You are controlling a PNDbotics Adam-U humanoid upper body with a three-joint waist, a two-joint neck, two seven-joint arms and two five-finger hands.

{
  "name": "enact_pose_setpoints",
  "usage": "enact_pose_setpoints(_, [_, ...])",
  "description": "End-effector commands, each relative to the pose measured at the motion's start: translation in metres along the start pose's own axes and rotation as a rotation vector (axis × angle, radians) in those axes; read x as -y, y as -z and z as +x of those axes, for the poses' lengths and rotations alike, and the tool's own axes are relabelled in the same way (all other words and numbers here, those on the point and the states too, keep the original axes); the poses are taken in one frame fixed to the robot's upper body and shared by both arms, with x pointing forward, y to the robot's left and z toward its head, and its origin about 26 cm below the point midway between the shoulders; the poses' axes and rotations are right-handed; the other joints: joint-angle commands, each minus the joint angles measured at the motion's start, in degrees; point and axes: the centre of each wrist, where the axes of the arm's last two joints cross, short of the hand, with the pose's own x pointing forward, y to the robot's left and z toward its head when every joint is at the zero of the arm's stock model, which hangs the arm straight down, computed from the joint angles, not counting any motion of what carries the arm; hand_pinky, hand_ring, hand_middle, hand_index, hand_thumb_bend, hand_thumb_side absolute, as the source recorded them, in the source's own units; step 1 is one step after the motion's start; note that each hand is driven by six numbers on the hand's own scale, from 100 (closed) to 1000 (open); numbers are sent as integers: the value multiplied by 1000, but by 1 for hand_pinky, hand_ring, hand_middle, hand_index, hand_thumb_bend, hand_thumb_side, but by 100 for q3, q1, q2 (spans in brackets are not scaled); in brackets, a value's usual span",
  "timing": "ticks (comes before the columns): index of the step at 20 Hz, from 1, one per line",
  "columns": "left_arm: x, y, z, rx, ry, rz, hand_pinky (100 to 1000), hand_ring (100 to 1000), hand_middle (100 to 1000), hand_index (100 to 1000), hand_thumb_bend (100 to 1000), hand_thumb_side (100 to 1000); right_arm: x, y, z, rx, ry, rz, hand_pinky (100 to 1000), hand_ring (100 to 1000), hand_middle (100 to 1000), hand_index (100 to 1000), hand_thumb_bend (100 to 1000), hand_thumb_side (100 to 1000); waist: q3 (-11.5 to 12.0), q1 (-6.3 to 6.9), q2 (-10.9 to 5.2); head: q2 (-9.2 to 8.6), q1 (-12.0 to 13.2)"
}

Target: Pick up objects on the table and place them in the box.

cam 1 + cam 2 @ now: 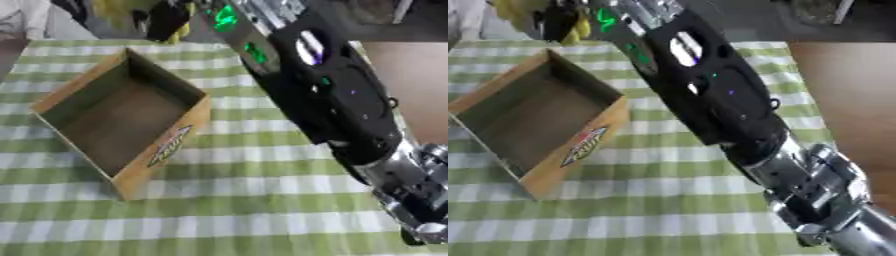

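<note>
I can read no text anywhere in front of me. The open brown cardboard box (131,120) on my green-and-white checked tablecloth (262,200) carries a slanted printed logo (170,145) on its near outer wall, in red, yellow and dark colours, but its letters are too blurred to make out. My black forearm shell (710,95) shows only glowing green lights (226,17), not legible characters.

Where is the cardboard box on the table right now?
The cardboard box sits open on the left of the green checked tablecloth, with the robot's right arm reaching past its right side.
</note>
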Motion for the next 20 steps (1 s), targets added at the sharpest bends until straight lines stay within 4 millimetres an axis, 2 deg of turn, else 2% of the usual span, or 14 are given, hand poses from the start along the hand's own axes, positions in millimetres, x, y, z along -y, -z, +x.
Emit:
enact_pose_setpoints(1, [1,9,8,33,2,-29,686,622,593,689,100,891,-5,5,16,15,10,-7,749,820,447,492,100,345,35,15,-109,-25,-43])
enact_pose_setpoints(11, [3,9,7,33,-6,-33,686,622,592,689,100,890,-60,27,41,11,31,84,748,824,454,496,100,331,77,30,-74,23,-153])
enact_pose_setpoints(14, [3,9,7,32,-8,-34,686,622,592,688,100,890,-71,30,47,21,20,103,749,828,465,508,100,336,73,40,-69,43,-208])
enact_pose_setpoints(16, [3,9,7,32,-9,-35,686,622,592,688,100,890,-75,31,51,34,8,120,754,840,491,542,100,348,72,45,-67,43,-223])
enact_pose_setpoints(17, [3,9,7,32,-9,-35,686,622,592,688,100,890,-77,32,53,43,2,135,763,853,540,650,100,384,73,45,-66,43,-231])
enact_pose_setpoints(20, [3,9,7,31,-9,-36,686,622,592,688,100,889,-80,33,57,68,-22,190,766,846,592,736,100,407,79,42,-63,42,-246])
